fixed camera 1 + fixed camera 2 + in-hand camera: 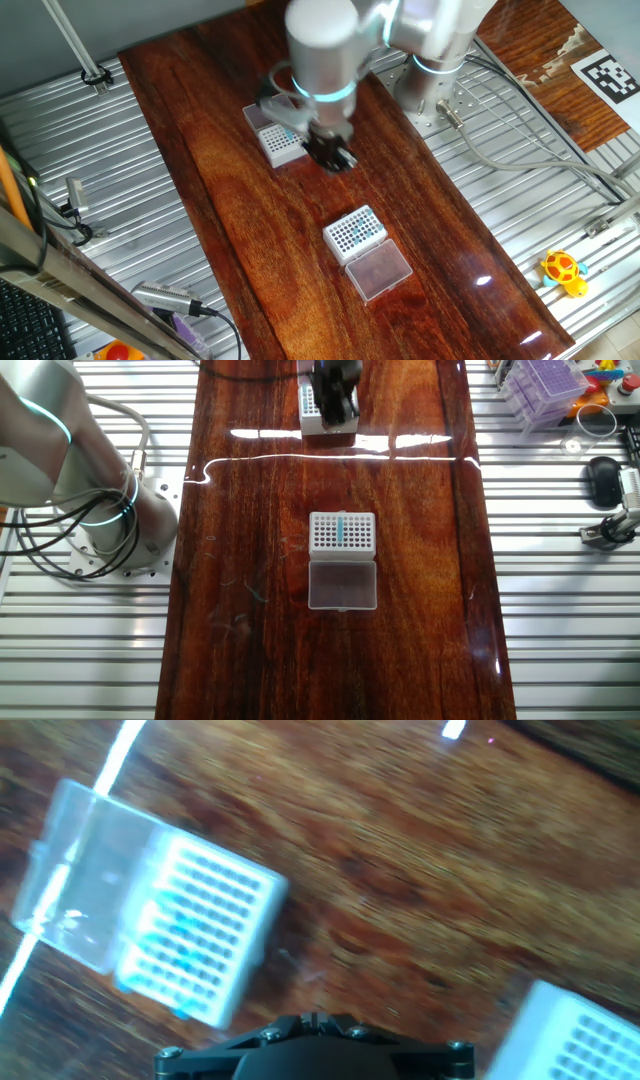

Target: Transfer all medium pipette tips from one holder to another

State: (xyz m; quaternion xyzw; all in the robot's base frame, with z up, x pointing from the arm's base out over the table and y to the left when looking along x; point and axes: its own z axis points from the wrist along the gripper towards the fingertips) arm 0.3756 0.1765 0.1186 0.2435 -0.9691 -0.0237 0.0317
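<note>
The gripper hangs low over the wooden table, just beside the far rack, its dark fingers pointing down; it is closed, though the hand view is blurred and shows only the black base of the hand besides the two racks. The far rack, with its clear lid folded back, sits partly under the arm's wrist in one fixed view, and in the other fixed view the gripper covers part of it. The near rack stands well apart toward the table's middle, its clear lid lying open and flat beside it. The tips show as scattered teal spots in that rack's hole grid; in the hand view a teal patch marks the same rack, while a corner of the second white rack enters at lower right.

The step in hand appears to be a pass between the two racks, either to fetch or to deliver; the frames do not settle which. The next move likely calls for lining the fingers squarely over one hole, then descending straight, since the holes sit close together and a slim cone could easily tip or jam against a neighbour.
</note>
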